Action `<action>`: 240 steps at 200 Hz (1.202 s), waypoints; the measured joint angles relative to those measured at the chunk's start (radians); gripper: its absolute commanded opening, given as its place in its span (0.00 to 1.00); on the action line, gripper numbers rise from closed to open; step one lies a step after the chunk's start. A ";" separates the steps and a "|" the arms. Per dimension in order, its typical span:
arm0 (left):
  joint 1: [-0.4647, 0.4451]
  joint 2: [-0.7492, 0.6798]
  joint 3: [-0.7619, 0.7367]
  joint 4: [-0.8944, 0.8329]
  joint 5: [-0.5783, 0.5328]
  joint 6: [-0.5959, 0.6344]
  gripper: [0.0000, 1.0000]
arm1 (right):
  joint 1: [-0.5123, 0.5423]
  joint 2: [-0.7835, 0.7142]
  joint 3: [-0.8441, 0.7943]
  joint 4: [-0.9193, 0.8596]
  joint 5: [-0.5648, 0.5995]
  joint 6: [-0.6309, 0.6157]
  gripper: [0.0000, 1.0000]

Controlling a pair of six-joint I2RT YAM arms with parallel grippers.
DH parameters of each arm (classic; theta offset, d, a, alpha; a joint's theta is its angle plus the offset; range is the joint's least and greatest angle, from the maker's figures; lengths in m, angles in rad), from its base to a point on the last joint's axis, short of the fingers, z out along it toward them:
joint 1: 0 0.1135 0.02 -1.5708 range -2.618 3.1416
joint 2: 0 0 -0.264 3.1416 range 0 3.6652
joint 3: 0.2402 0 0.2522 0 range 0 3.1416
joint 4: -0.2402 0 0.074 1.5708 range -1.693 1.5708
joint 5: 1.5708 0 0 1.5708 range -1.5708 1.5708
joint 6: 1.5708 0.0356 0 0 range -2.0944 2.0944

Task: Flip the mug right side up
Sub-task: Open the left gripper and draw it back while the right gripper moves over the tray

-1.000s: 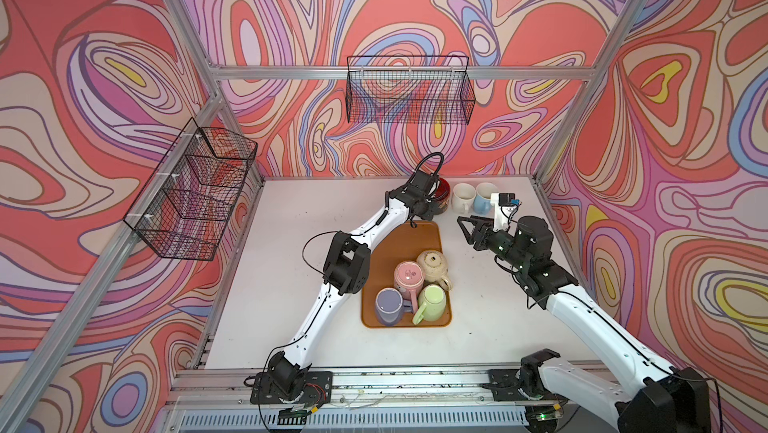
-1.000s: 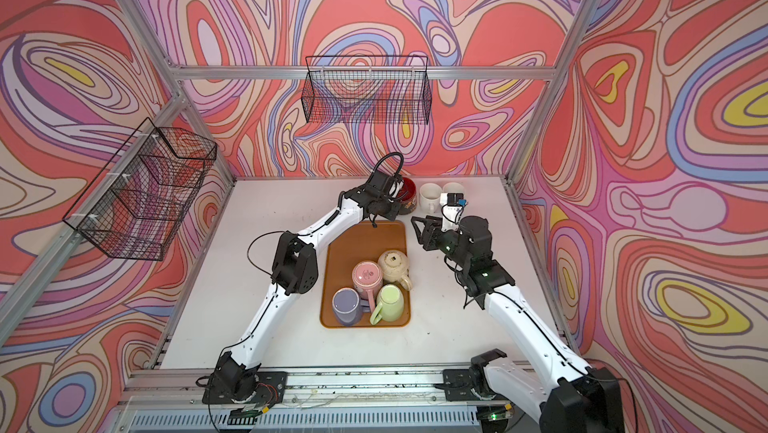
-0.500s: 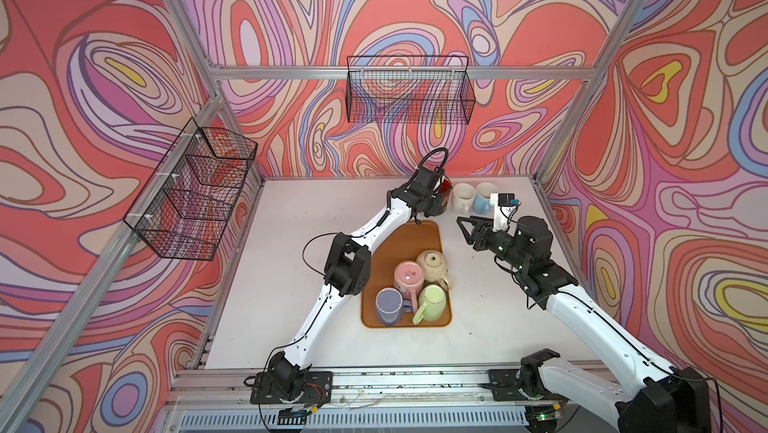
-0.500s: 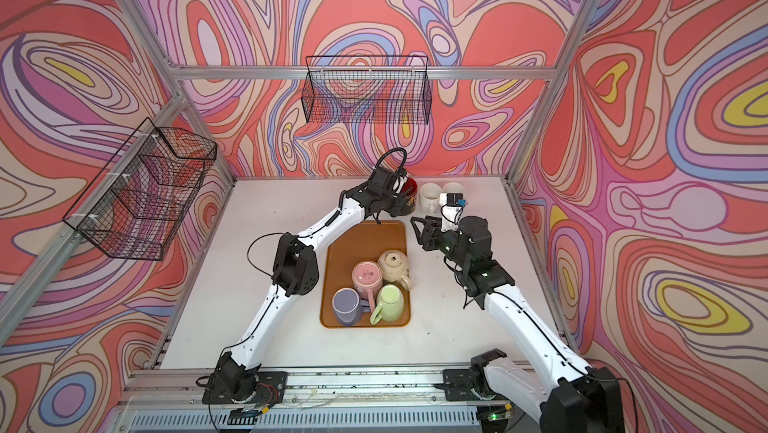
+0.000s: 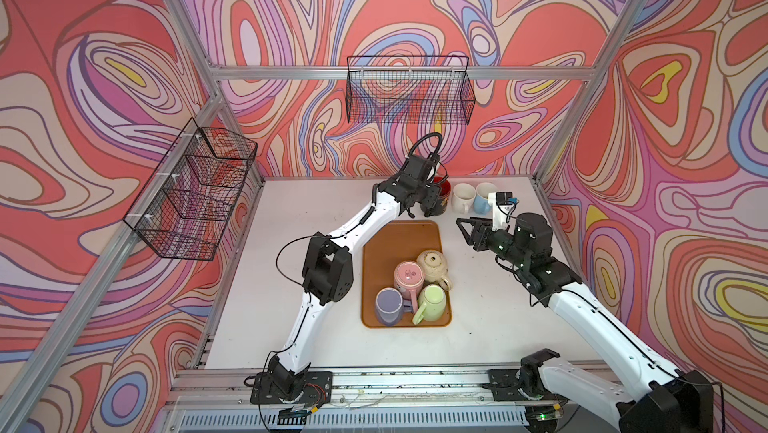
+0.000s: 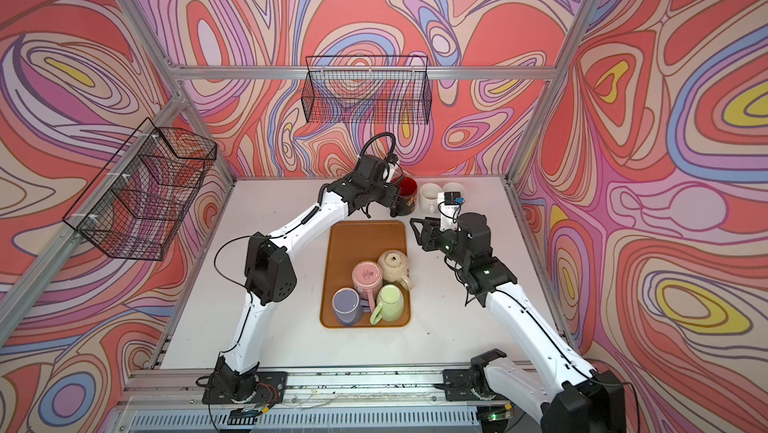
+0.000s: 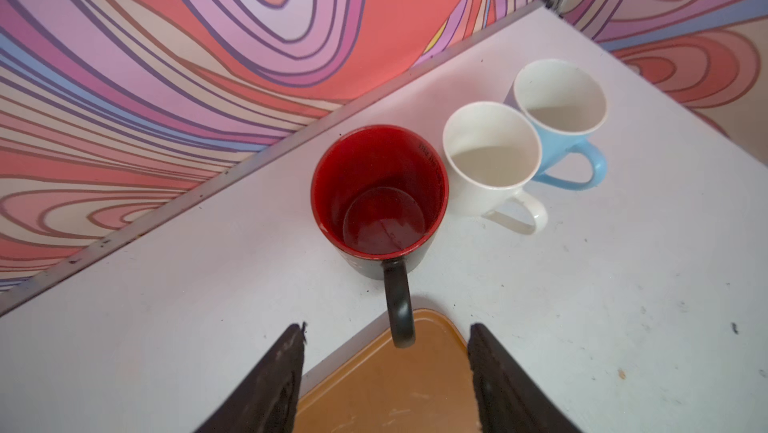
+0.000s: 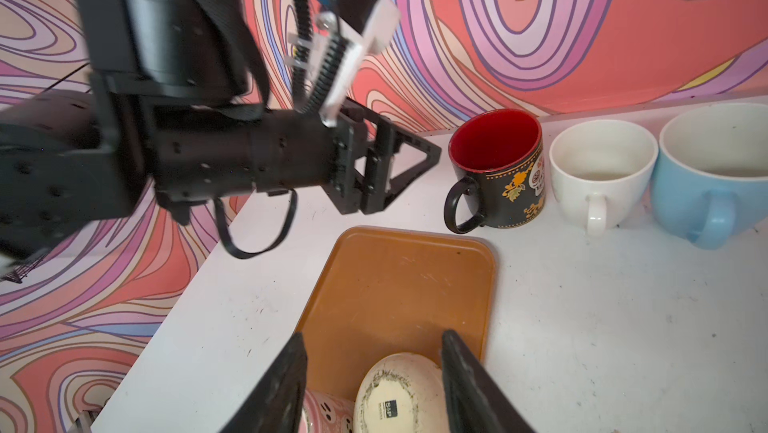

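Nearest on the white tabletop [image 5: 498, 327], an orange-brown plastic tray [image 5: 399, 240] carries 4 mugs at its near end: purple mug [image 5: 388, 306] & pale green mug [image 5: 432, 304] in front, pink mug [image 5: 409, 275] & cream mug [image 5: 432, 262] behind, the last two w/ bases up. Just right of the tray's far half hangs the right gripper [image 8: 372, 333], black fingers spread, nothing btwn them. Over the tray's far edge is the left gripper [image 7: 386, 326], released: fingers wide apart, the gap empty, the handle below, no contact seen. Task mug, a black ceramic mug w/ red inside [image 7: 378, 186], stands right side up on the tabletop just beyond the tray's far right corner, handle toward the tray. Right of it, close together, a white mug [image 7: 490, 156] then a light blue mug [image 7: 557, 150], both upright. Farthest: a black wire basket [image 5: 409, 90] on the back wall.
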 measured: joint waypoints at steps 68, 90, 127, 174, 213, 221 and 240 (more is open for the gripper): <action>0.000 -0.323 -0.301 0.088 0.000 -0.065 0.76 | 0.003 -0.014 0.108 -0.266 0.022 -0.070 0.53; -0.001 -0.407 -0.408 0.098 0.001 -0.098 0.79 | 0.012 -0.016 0.110 -0.342 0.031 -0.090 0.53; -0.014 -0.545 -0.555 0.100 0.001 -0.147 0.84 | 0.061 -0.003 0.110 -0.449 0.067 -0.109 0.53; -0.058 -0.719 -0.675 0.097 -0.010 -0.185 0.88 | 0.145 0.082 0.110 -0.549 0.143 -0.138 0.53; -0.087 -0.853 -0.763 0.092 -0.022 -0.200 0.90 | 0.173 0.154 0.109 -0.575 0.174 -0.155 0.53; -0.092 -0.879 -0.780 0.088 -0.023 -0.203 0.90 | 0.184 0.172 0.109 -0.575 0.177 -0.158 0.53; -0.097 -0.935 -0.814 0.065 -0.028 -0.209 0.91 | 0.207 0.216 0.109 -0.576 0.182 -0.166 0.54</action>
